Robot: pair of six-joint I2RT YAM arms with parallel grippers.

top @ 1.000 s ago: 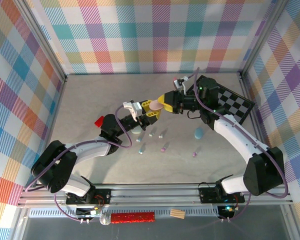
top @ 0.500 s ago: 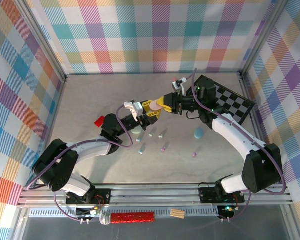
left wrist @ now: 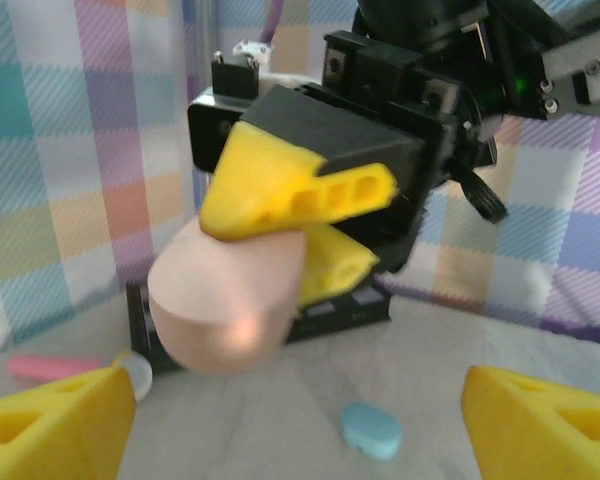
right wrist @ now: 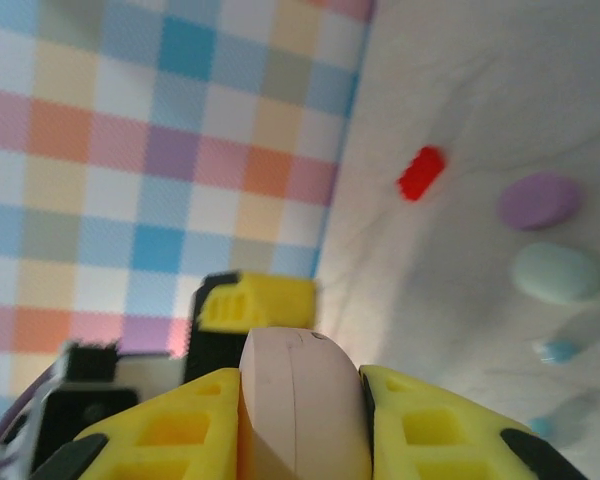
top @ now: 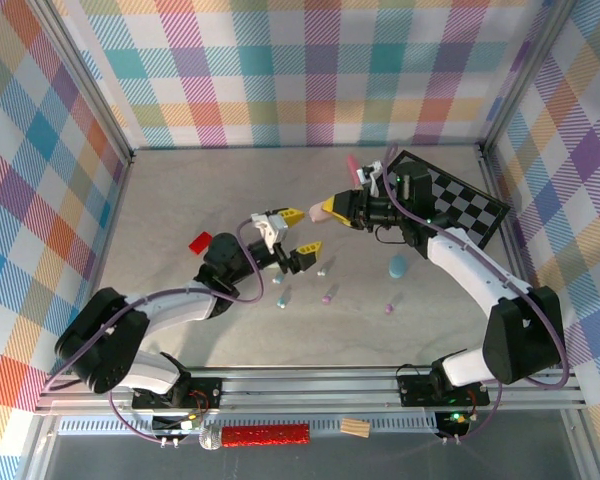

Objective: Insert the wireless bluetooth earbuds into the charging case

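**Pink case clamped in the right gripper, earbuds lying loose below**

We are seeing the right gripper (top: pixel 336 207) clamping a pink oval case (left wrist: pixel 230 320) between its yellow fingers and holding it up off the table (top: pixel 180 190). The left gripper (top: pixel 304 232) is hanging just in front of it, jaws standing wide apart with nothing between them. The case is pointing toward that gap and is touching neither left finger.

The earbuds (top: pixel 328 296) are lying scattered on the table on the near side of both grippers, well apart from the held case. They are small blue, mint and purple buds. From above, the left gripper's lower finger is hanging close over the farthest-back ones.

A blue case (top: pixel 398 266) is lying to the right of the buds, beside the right forearm. A purple case (right wrist: pixel 540 200) and a mint case (right wrist: pixel 562 272) are lying side by side, with a red block (right wrist: pixel 421 172) beyond them. A checkerboard (top: pixel 470 205) is sitting under the right arm, and a pink stick (top: pixel 352 164) is lying behind the right gripper.
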